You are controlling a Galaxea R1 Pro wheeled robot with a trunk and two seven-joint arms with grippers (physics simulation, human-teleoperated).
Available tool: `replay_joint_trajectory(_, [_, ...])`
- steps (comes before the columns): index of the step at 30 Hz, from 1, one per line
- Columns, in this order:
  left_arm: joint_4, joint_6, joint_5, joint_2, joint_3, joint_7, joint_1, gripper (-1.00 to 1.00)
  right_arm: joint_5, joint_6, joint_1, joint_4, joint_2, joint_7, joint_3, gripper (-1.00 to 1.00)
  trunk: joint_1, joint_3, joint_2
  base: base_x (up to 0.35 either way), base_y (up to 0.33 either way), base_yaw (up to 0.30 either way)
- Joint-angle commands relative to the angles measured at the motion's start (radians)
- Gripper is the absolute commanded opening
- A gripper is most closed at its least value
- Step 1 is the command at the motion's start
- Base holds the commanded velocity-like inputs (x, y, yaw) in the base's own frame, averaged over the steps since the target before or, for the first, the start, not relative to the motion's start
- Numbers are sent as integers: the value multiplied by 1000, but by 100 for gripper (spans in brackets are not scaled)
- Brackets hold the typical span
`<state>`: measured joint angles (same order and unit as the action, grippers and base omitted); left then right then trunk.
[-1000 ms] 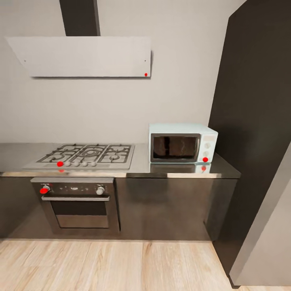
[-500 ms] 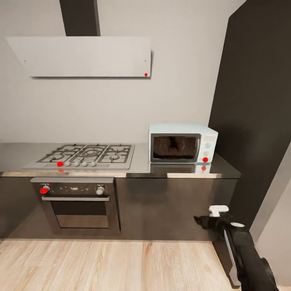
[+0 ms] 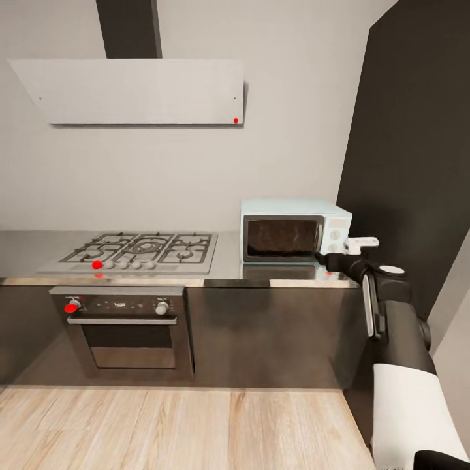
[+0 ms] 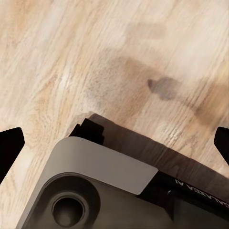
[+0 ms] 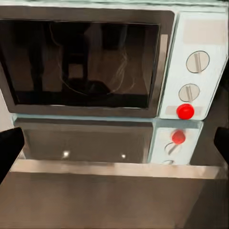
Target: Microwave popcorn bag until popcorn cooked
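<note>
The pale mint-blue microwave (image 3: 294, 230) stands at the right end of the grey countertop (image 3: 228, 271), its dark glass door (image 5: 81, 59) closed. Its white panel carries two knobs and a red dot (image 5: 185, 111). My right gripper (image 3: 329, 259) hovers at counter height just in front of the microwave's lower right corner. In the right wrist view it (image 5: 114, 148) faces the door, open, with nothing between the fingertips (image 5: 9, 148). My left gripper (image 4: 114, 143) is open and points down at the wood floor. The popcorn bag is out of view.
A gas hob (image 3: 140, 251) lies left of the microwave, with a built-in steel oven (image 3: 124, 326) under it and a white slanted hood (image 3: 137, 91) above. A tall dark cabinet (image 3: 411, 163) rises right beside the microwave. Pale wood floor (image 3: 183, 427) runs along the cabinet fronts.
My right arm has come up from the lower right into the head view, rising from cabinet-front height to counter height by the microwave. The camera has held still.
</note>
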<state>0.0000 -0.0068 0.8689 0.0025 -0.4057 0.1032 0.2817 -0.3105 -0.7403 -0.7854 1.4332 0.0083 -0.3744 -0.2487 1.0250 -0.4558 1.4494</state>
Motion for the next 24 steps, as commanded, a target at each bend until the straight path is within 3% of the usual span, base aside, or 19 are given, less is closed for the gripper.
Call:
replay_joint_trajectory(1, [0, -1, 7, 0, -8, 3, 1, 100, -10, 31, -2, -14, -1, -6, -16, 100, 0, -1, 1, 0, 0, 0])
replay_joint_trajectory(7, [0, -1, 6, -2, -8, -4, 1, 100, -10, 126, -2, -84, -3, 25, -52, 100, 0, -1, 1, 0, 0, 0])
replay_joint_trajectory(12, [0, 1, 3, -5, -9, -5, 1, 100, -9, 237, -2, -191, -5, 108, -68, 100, 0, -1, 1, 44, 0, 0])
replay_joint_trajectory(24, [0, 9, -2, -4, -9, -5, 1, 100, -8, 298, -2, -283, -4, 125, -72, 100, 0, -1, 1, 290, -166, 0])
